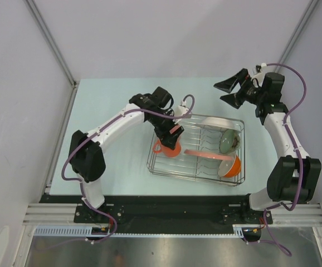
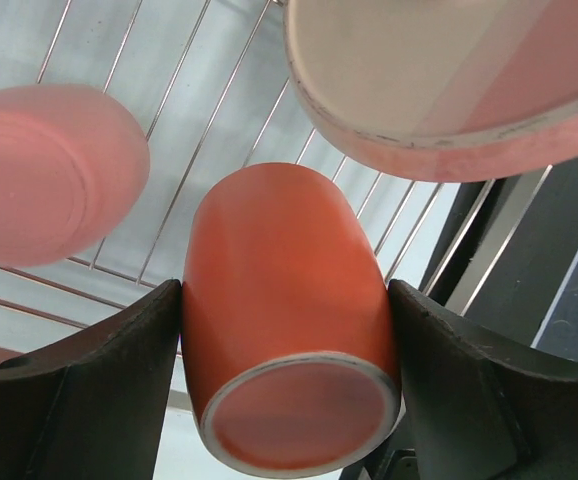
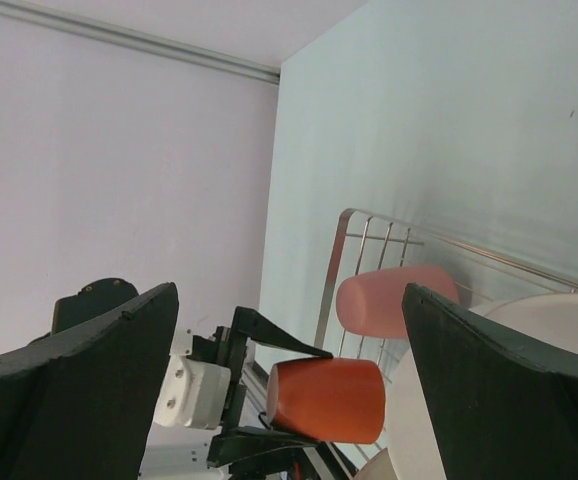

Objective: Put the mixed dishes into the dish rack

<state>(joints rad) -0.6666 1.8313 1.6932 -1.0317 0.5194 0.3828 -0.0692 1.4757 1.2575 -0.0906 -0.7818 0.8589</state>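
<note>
Your pale table carries the dish rack right of centre in the top view, its long side running from 9 to 3 o'clock.

Inside it, the large pink-and-cream plate stands on edge across the middle, so you see it only as a thin pink line. The white plate leans at the rack's 12 to 1 o'clock side. The sage-green bowl sits tilted at about 3 o'clock, just beside the white plate. The orange white-lined bowl is on its side in the 4 o'clock corner, its white lining facing into the rack.

Your left gripper is clamped on the orange mug at the rack's 9 o'clock end. Both fingers press its sides and its base faces the wrist camera. You cannot tell whether the mug rests on the wires or hangs above them.

The pink tumbler lies on the rack's wires at 10 o'clock of the mug in the left wrist view, apart from it.

Your right gripper hangs over bare table at 1 o'clock of the rack, jaws spread wide with nothing between them.
</note>
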